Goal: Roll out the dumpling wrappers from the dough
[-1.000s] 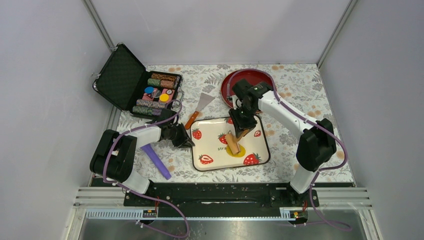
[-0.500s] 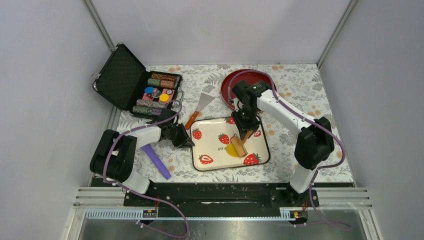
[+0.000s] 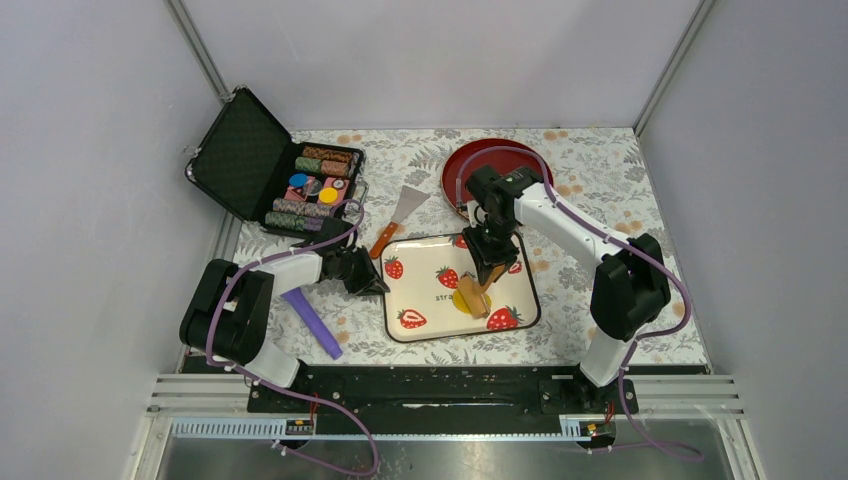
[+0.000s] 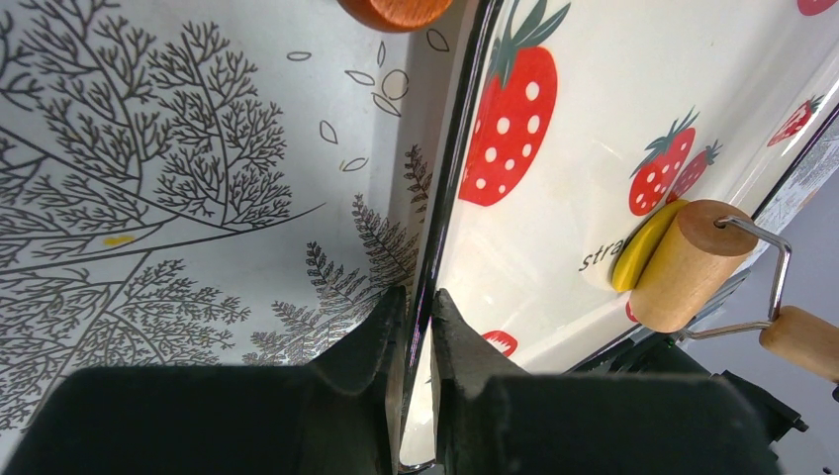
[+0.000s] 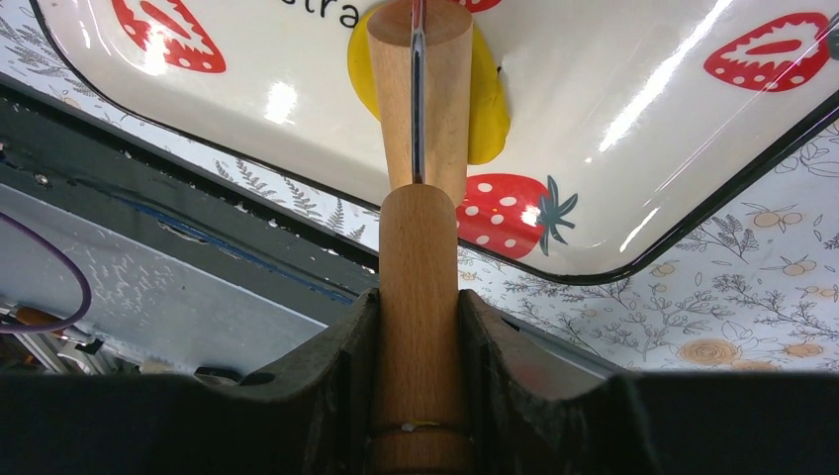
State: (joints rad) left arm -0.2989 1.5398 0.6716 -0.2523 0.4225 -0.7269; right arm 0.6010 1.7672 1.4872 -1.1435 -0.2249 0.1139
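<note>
A floral-print table (image 3: pixel 610 160) carries a white rectangular tray (image 3: pixel 418 258) with a black rim and red strawberry pictures. At the far left stands an open black case of poker chips (image 3: pixel 318 185). A round red plate (image 3: pixel 462 165) sits beyond the tray, partly hidden under my right arm. A metal spatula with an orange handle (image 3: pixel 398 215) lies between the case and the tray, just off the tray's far left corner. A purple stick (image 3: pixel 312 322) lies on the table left of the tray, beside my left arm.

My left pincer (image 4: pixel 416 302) is closed almost fully, pinching the tray's left rim between its fingertips. My right pincer (image 5: pixel 419 302) is partly closed around the wooden handle (image 5: pixel 419 247) of a small wooden roller (image 5: pixel 440 99), gripping it from both sides. The roller's drum rests on a flattened patch of bright yellow dough (image 5: pixel 490 109), which lies on the tray near its front edge, beside a strawberry picture, showing on either side of the drum.
</note>
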